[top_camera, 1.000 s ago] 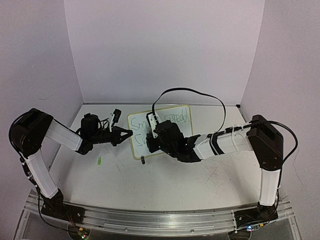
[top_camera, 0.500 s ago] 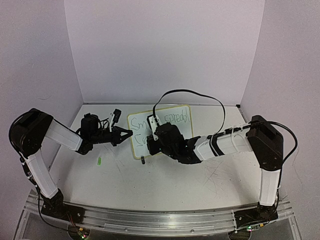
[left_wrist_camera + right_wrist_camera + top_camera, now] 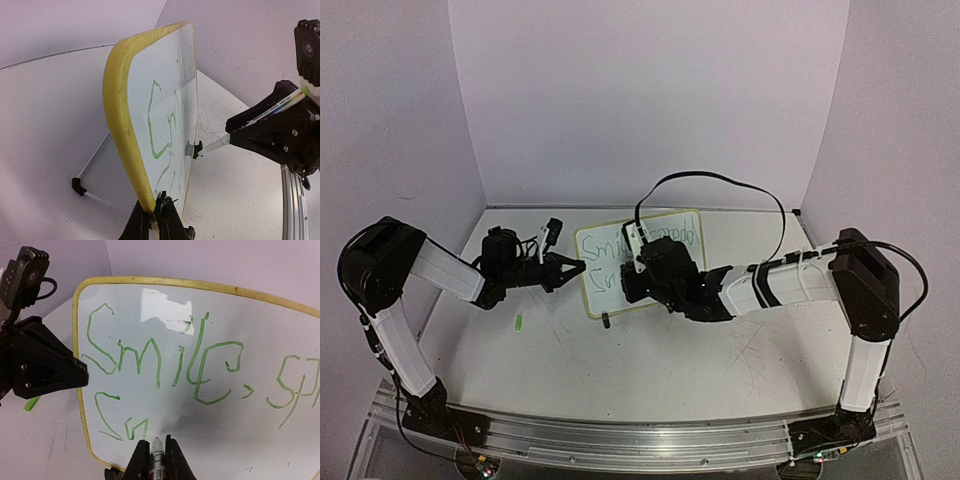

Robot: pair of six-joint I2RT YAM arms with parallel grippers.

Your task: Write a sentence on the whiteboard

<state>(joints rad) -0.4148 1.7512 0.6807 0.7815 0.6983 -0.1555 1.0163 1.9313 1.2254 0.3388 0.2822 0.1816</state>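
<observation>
Pushing hard at 7 o'clock, the marker [image 3: 157, 456] pinched in right fingers [image 3: 140, 461] could pry the whiteboard [image 3: 167, 105] from pinching left fingers [image 3: 173, 226].

In the top view your whiteboard [image 3: 595, 295] stands mid-frame on the counter [image 3: 650, 370]. Your left end effector [image 3: 578, 267] grips its left edge. Your right end effector [image 3: 152, 452], before its face, holds a marker [image 3: 265, 116], tip beside the lower line of the sentence [image 3: 165, 365].
</observation>
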